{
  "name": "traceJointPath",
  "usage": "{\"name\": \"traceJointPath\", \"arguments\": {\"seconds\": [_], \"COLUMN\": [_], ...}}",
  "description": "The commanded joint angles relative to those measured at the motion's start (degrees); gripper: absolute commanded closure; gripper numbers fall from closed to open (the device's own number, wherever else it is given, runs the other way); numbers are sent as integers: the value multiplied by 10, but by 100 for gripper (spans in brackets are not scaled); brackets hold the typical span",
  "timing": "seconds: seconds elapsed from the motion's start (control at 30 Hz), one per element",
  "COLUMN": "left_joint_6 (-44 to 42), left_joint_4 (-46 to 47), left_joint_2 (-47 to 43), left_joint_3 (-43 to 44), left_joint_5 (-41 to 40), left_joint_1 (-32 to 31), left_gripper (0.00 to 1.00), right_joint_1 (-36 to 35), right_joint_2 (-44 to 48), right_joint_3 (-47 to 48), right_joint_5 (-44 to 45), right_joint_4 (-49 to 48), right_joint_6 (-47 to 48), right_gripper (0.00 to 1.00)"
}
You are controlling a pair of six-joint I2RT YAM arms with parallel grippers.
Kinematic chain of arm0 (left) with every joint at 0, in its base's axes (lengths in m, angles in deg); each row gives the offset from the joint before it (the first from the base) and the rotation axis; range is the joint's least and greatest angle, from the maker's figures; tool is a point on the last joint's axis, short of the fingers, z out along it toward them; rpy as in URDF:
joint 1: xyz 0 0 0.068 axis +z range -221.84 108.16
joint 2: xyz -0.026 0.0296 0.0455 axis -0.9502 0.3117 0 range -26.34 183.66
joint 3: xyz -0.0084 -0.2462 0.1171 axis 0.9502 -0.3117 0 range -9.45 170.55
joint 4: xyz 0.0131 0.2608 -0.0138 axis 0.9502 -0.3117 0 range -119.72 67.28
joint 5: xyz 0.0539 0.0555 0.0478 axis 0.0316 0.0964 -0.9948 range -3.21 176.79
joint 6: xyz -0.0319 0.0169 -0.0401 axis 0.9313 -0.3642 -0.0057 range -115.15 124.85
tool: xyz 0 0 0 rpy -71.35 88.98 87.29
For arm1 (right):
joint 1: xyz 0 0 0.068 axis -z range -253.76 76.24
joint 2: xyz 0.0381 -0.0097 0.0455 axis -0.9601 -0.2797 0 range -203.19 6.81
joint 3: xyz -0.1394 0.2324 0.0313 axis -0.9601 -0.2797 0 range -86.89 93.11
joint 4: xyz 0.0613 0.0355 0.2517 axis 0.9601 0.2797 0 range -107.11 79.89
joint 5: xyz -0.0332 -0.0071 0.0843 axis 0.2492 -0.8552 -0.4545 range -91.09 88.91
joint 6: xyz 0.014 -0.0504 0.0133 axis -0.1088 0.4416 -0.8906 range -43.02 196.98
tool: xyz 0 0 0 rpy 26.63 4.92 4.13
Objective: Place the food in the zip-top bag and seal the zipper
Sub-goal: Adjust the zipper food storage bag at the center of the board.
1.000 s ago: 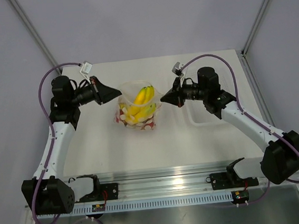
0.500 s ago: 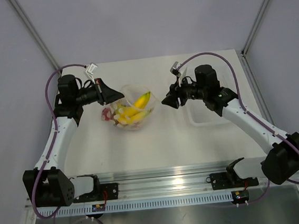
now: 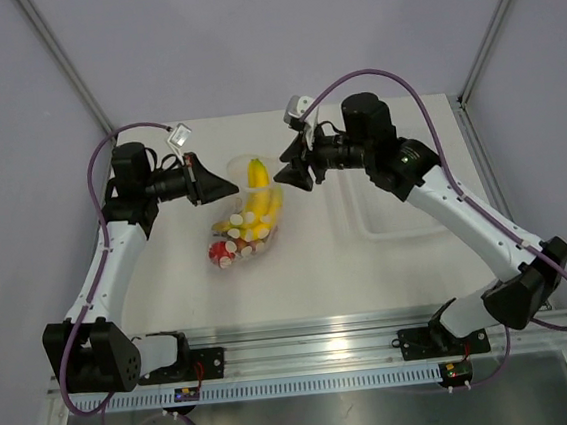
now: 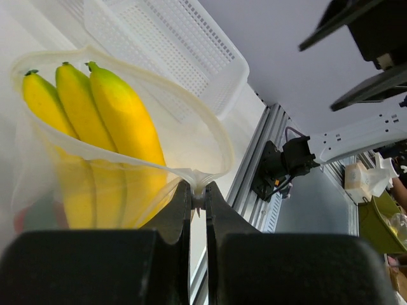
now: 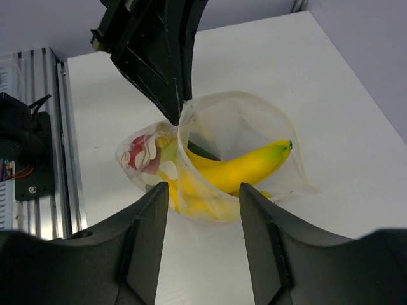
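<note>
Tool check: left tool [image 4: 198, 190] clenched on mouth rim of the zip-top bag [image 4: 216, 136], film pinched between near-closed fingers. Right tool [image 5: 203, 190] released, fingers spread, holding nothing, near the bag's gaping, unsealed mouth. Inside: bananas [image 3: 259, 200] toward the mouth, strawberries [image 3: 221, 251] at the closed end hanging above the counter [image 3: 330, 278]. Pinch clear only from left wrist; strawberries clear only from above and right wrist.
</note>
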Motion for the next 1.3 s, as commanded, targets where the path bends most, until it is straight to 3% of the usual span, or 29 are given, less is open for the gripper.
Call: {"name": "traceJointPath", "arguments": {"seconds": [0.0, 0.13, 0.33, 0.53, 0.67, 0.97, 1.27], "left_joint_6": [-44, -52, -45, -44, -42, -27, 11], "left_joint_4": [-1, -2, 5, 3, 5, 22, 74], "left_joint_2": [-9, -12, -6, -4, -4, 4, -1], "left_joint_3": [28, 27, 33, 41, 40, 41, 26], "left_joint_5": [57, 64, 63, 62, 61, 57, 49], "left_joint_1": [-2, -2, -2, -2, -2, -9, -13], "left_gripper": [100, 100, 100, 100, 100, 100, 100], "right_joint_1": [-10, -10, -11, -11, -11, -11, -52], "right_joint_2": [-46, -85, -199, -182, -154, -170, -191], "right_joint_3": [44, 91, 221, 130, 40, -9, -31], "right_joint_5": [-8, 42, 64, 96, 78, -7, -24], "right_joint_4": [31, 20, 120, 59, 2, -61, -93], "right_joint_6": [37, -4, -21, -44, -75, -144, -187], "right_gripper": [44, 49, 57, 60, 68, 70, 74]}}
